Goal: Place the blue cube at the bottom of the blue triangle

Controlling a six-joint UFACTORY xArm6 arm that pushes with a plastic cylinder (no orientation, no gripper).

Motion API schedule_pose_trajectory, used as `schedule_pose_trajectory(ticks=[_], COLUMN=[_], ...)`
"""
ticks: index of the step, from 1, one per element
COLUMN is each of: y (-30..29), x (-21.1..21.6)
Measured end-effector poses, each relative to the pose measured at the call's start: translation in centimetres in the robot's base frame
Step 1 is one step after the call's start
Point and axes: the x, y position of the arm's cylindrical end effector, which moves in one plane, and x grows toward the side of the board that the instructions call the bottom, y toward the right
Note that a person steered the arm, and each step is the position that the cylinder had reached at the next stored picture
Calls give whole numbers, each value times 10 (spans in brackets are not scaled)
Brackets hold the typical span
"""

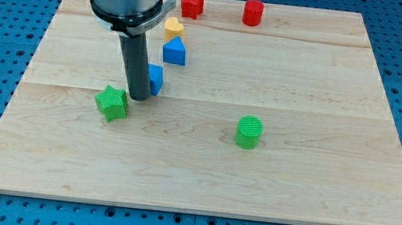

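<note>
tip: your rod's tip (139,97) rests on the desk (314,177), touching the left side of the blue cube (156,79).
blue cube: toward the desk's top-left corner, below the blue triangle (174,51), apart from it.
green star (112,103): just left of your tip.
pincer: you have none fitted; only the rod shows.
top edge: yellow block (173,28), red star (191,4), red cylinder (253,12).
green cylinder (248,132): nearer the desk's bottom edge.

There are two blue blocks, a cube (156,79) and a triangle (174,51). Two are green, a star (112,103) and a round one (248,132). Two are red, a star (191,4) and a round one (253,12). One is a yellow block (173,27).
</note>
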Motion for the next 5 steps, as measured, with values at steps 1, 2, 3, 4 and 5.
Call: schedule_pose_trajectory(ticks=[1,2,3,4,5], y=[0,-39,-37,-18,-16], x=[-5,-13,-28,-35,-35])
